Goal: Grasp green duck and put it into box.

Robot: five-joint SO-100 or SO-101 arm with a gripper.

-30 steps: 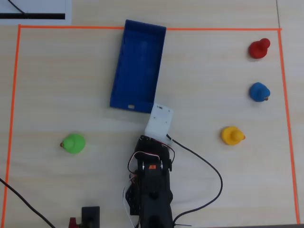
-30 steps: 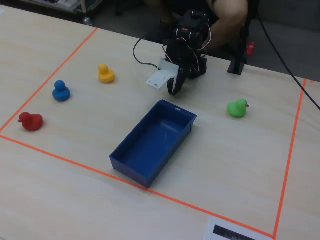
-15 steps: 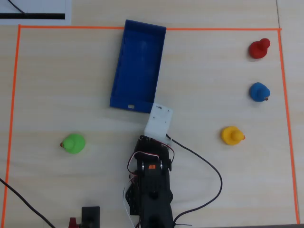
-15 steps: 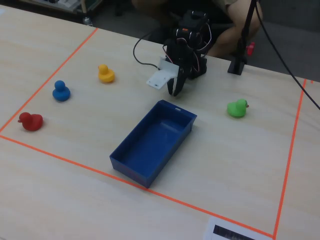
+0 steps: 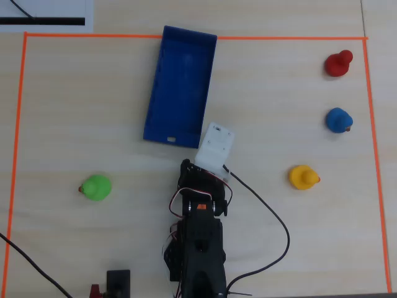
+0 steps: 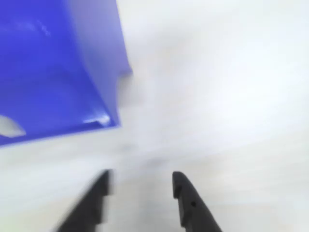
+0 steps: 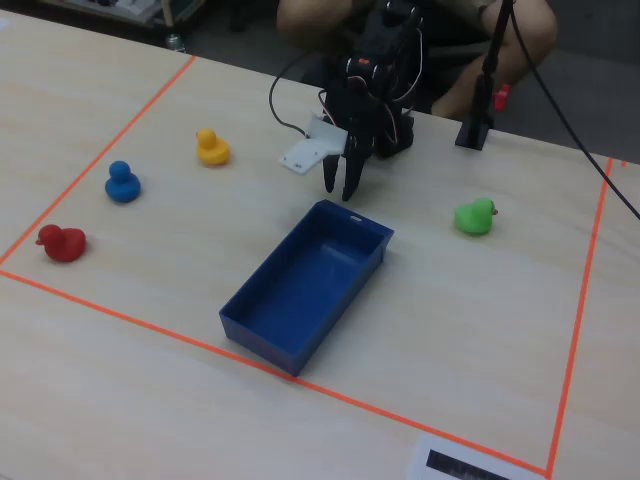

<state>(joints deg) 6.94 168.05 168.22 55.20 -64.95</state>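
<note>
In the overhead view we see a tabletop (image 5: 74, 112) with a taped rectangle (image 5: 23, 124) marking its working area. The box (image 5: 180, 87) lies in the upper middle, its long side running up and down, its top end near the upper tape line. Just below its lower right corner sits the arm (image 5: 198, 242), reaching up from the bottom edge. One duck (image 5: 96, 187) sits well to the left of the arm. Three more ducks stand in a column along the right side (image 5: 339, 63), (image 5: 339, 120), (image 5: 303, 177). In the wrist view the fingers (image 6: 186, 198) hang just before the box's corner.

No readable text anywhere.
</note>
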